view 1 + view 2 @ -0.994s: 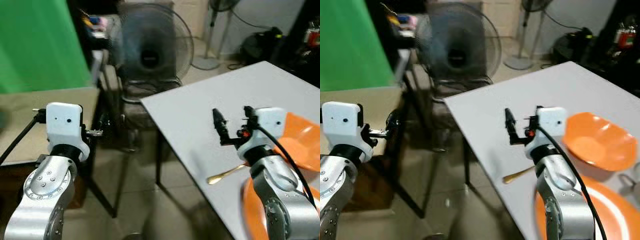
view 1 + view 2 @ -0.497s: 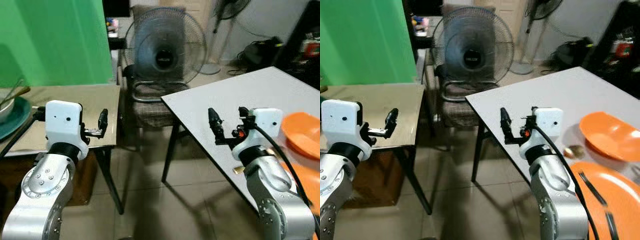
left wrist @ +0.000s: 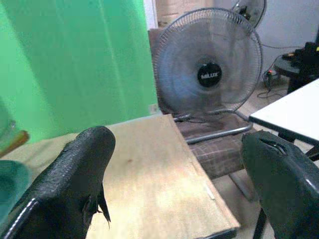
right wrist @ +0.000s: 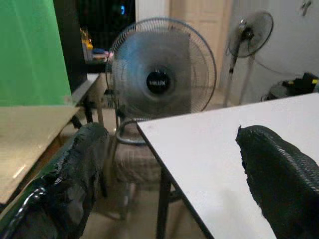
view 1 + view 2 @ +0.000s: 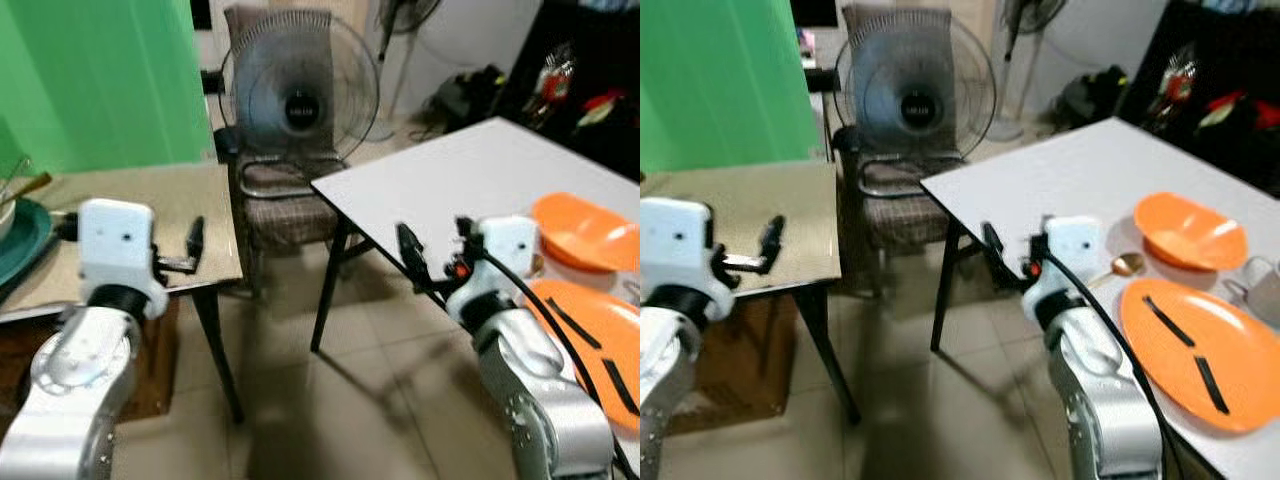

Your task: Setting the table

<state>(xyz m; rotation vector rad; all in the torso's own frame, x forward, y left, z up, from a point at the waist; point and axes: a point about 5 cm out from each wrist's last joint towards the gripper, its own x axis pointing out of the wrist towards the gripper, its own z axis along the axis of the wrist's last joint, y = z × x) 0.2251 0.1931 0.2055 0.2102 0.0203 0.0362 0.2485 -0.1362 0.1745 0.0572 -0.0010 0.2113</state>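
A white table (image 5: 1070, 175) on my right carries an orange bowl (image 5: 1190, 230), an orange plate (image 5: 1215, 335) with two short black strips (image 5: 1167, 320) lying on it, a gold spoon (image 5: 1125, 265) and a grey cup (image 5: 1262, 290). My right gripper (image 5: 435, 250) is open and empty, held in the air at the table's near corner. A wooden table (image 5: 150, 205) stands on my left with a teal plate (image 5: 15, 240) at its far left. My left gripper (image 5: 192, 245) is open and empty over that table's front edge. In the left wrist view the fingers (image 3: 84, 169) are spread wide over the wood.
A standing fan (image 5: 298, 95) and a brown cushioned chair (image 5: 285, 205) fill the gap between the two tables. Tiled floor (image 5: 330, 400) lies open in front of me. A green screen (image 5: 100, 80) backs the wooden table. Dark clutter sits beyond the white table.
The camera has swung, so the whole orange plate has come into view. Both arms keep the same raised pose with fingers spread.
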